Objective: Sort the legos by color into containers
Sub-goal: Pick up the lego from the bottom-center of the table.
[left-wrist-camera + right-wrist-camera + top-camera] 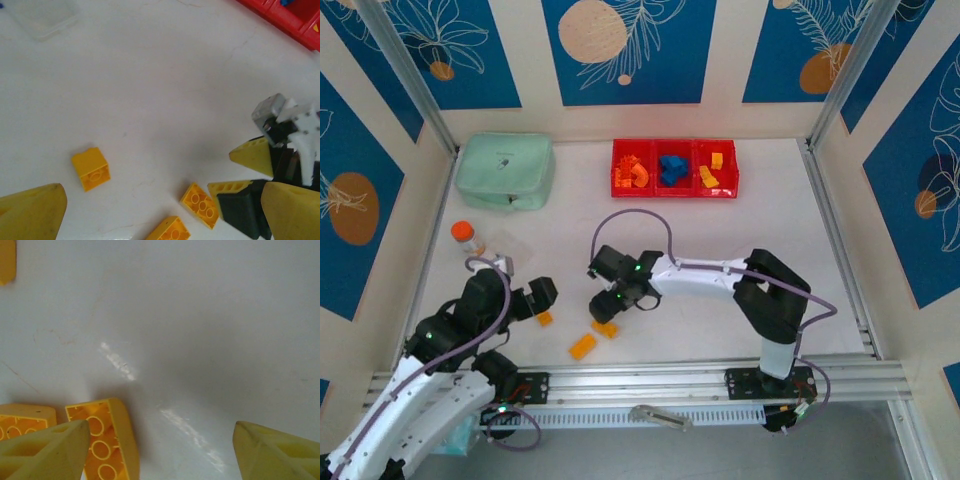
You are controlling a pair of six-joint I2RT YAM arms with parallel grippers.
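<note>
Right wrist, yellow lego (107, 440) beside finger, right claw (160, 426) spread

Your right arm (720, 275) showed a white shell along its long link and a bulky black housing at the elbow, at 4 o'clock in the overhead view. Your left arm (440, 350), at 8 o'clock, was built the same. A lilac-grey cable (632, 212) looped along each, and small green lights glowed at the joints. Your right gripper (160, 427) carried pale yellow, wedge-shaped fingers (45, 452), scuffed and tapering to blunt tips. Your left gripper (162, 190) had matching yellow wedges. Seen from the left wrist, the right gripper's wedges were black-backed, under a white screwed bracket (305, 140).
</note>
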